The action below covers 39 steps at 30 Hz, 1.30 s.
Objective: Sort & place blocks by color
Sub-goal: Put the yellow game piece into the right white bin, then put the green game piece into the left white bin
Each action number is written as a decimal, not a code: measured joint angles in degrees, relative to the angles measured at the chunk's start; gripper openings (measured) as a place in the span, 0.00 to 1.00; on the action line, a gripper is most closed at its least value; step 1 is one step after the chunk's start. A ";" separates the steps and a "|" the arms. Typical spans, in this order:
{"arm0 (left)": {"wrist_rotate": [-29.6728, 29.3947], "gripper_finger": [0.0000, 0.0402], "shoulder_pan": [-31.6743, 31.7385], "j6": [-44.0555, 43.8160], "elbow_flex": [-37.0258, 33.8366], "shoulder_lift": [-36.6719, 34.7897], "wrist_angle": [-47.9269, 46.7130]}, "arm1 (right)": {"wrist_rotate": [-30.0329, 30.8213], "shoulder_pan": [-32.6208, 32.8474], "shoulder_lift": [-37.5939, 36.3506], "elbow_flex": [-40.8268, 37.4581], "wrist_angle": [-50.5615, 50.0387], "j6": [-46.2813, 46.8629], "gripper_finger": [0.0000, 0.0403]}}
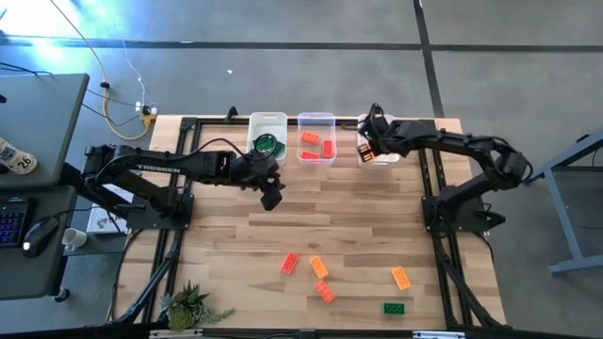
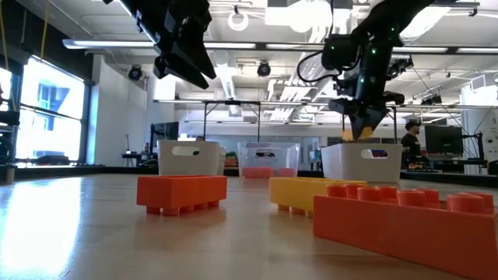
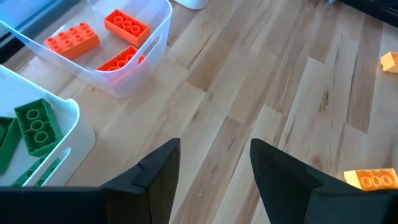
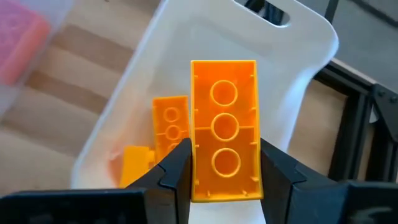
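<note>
Over the far right bin (image 1: 379, 155), the right gripper (image 4: 225, 163) hangs with its fingers (image 4: 171, 171) clamped on the sides of an orange block (image 4: 224, 127), hollow underside facing the wrist camera. The block is held above the bin's opening, not resting in it. Two more orange blocks (image 4: 169, 127) lie on the bin floor below.

The left gripper (image 3: 214, 165) hovers above bare table just near of the left bin (image 1: 268, 132), its fingers apart and holding nothing. That bin contains green blocks (image 3: 36, 124); the middle bin (image 1: 317, 121) contains red blocks (image 3: 126, 25).

On the near part of the table, well apart from the bins, lie loose blocks: two red blocks (image 1: 289, 263), two orange ones (image 1: 318, 266) and a green block (image 1: 394, 308) nearest the edge.
</note>
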 joint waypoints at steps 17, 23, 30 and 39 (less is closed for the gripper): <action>-3.37 0.46 0.48 8.81 0.02 0.00 5.11 | -14.54 -10.17 7.13 0.00 2.21 -11.69 0.31; -4.48 0.46 0.48 9.57 0.00 0.00 6.22 | -13.10 -9.51 7.54 0.00 2.28 -16.56 0.31; -8.61 0.46 1.25 11.08 0.00 0.00 5.88 | -11.28 -9.45 7.52 0.00 3.31 -18.50 0.43; -6.43 0.46 2.05 8.97 0.00 0.01 2.91 | -10.63 -9.45 7.50 2.28 0.44 -17.85 0.51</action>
